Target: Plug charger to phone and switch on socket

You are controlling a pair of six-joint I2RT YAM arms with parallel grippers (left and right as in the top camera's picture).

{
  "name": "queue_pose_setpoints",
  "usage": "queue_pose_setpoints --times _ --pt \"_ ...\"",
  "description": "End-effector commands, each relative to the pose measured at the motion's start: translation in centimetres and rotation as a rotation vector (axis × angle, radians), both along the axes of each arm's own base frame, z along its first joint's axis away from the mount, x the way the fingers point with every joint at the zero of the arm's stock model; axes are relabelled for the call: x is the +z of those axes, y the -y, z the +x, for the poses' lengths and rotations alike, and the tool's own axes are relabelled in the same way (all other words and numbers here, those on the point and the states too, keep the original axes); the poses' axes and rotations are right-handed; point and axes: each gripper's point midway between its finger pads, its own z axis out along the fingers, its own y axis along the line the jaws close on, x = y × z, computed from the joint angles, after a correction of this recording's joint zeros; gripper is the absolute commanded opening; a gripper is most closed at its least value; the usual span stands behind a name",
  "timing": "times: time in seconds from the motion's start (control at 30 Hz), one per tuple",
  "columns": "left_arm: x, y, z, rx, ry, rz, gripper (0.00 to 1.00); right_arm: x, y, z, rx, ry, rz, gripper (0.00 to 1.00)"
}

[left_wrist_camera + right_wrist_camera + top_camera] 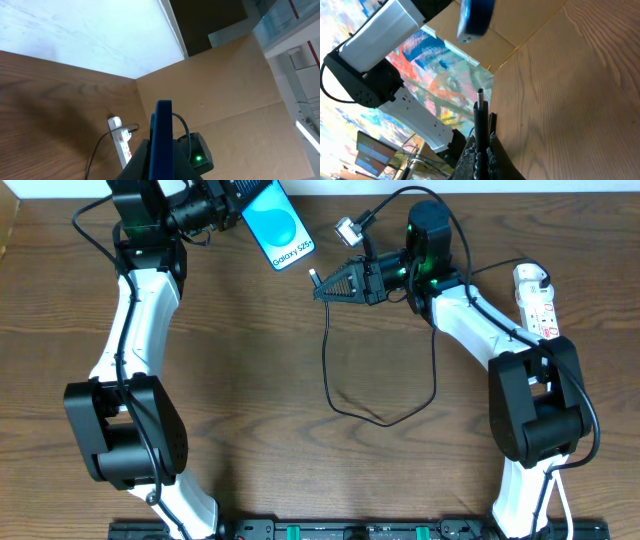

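Phone (280, 225) position: upper centre-left of the overhead view, raised off the bench (250, 380) and clamped at its upper end by the closed left gripper (232, 208). Its long axis runs diagonally from upper left to lower right. The end carrying the dark "Galaxy" text is the lower-right one.

Just right of and below that end, with a small gap, the plug tip (314, 277) of the charger (328, 350) projects from the right gripper (330, 285). This gripper is closed on the cable directly behind the tip. The remaining cable hangs down and loops across the bench at centre frame.

In the right wrist view, the tip (480, 95) points upward. The blurred end of the phone (475, 20) sits above it and slightly left, not touching. The charging port is not visible, so alignment cannot be confirmed.

Judgement: insertion requires the right arm to travel up-left along the phone's long axis.

Socket (538, 305) position: right edge of the frame, nearer the right arm. Switch state cannot be determined.
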Motion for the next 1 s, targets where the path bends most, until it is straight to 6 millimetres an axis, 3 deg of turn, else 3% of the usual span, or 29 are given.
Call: queue_pose_setpoints --times 0.0,0.13,0.63,0.83,0.97 --pt "1.5 0.1 -0.4 -0.008 0.042 0.001 0.07 -0.2 -0.3 -0.3 0.018 0.016 0.007 0.01" --pt "1.6 0.6 -0.6 -0.019 0.062 0.007 0.07 0.1 -1.3 -1.0 0.042 0.035 0.014 0.01" --pt "1.6 1.4 -1.4 -0.076 0.098 0.026 0.07 0.7 -1.3 -0.9 0.034 0.045 0.018 0.01" --pt "1.6 3.0 -1.9 -0.11 0.117 0.032 0.08 0.7 -1.3 -0.8 0.032 0.045 0.018 0.01" --pt "1.5 3.3 -2.3 -0.135 0.12 0.033 0.07 0.7 -0.3 0.0 0.009 0.045 0.018 0.01"
